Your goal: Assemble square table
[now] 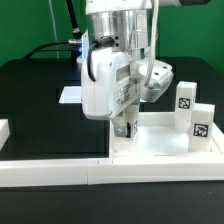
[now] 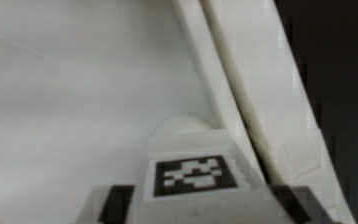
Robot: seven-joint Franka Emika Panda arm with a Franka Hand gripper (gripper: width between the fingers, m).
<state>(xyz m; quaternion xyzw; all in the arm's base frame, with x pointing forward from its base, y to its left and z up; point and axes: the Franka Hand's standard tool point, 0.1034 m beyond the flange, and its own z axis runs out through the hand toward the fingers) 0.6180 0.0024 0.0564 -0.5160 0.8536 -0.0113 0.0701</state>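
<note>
Here, in the exterior view, we see the fingers (image 1: 123, 131) lowered onto the square table top (image 1: 160, 143), which lies on the black desk (image 1: 40, 100) with 2 tagged legs (image 1: 192, 112) upright on its right side. In the wrist view, the fingers (image 2: 197, 205) grip a tagged leg (image 2: 195, 168) standing by the top's rim (image 2: 247, 90).

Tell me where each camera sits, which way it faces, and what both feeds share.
Exterior view: off the arm, facing the table; it sees the arm, the gripper lowered at the square top, and two legs standing at the exterior view's right.
Wrist view: on the wrist, looking down between the fingers at the top's rim and a tagged leg.
Shared: the gripper, the top.
</note>
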